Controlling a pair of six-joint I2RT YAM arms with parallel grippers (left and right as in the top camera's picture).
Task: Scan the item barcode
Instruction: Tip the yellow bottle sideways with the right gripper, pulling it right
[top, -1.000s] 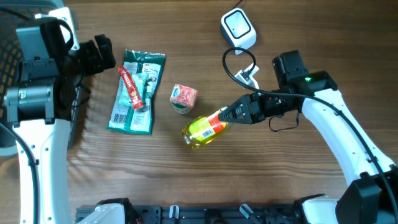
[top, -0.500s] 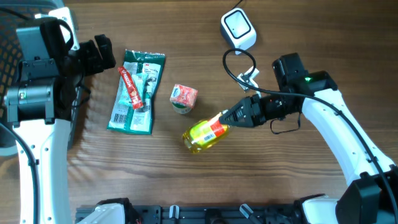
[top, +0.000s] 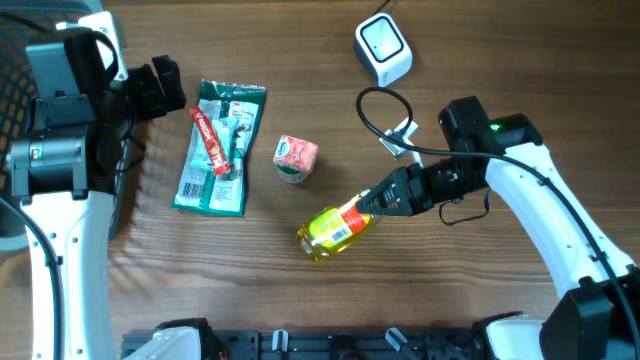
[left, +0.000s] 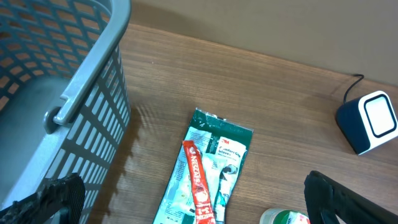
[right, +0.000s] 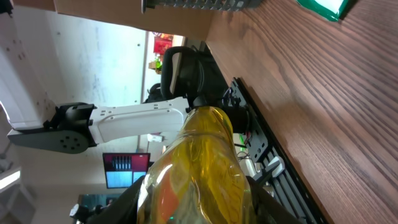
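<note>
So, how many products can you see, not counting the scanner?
5: a yellow bottle in the right claw; a small carton on a jar mid-table; a green packet left of it; a red tube lying on it. More may hide in the basket.
</note>
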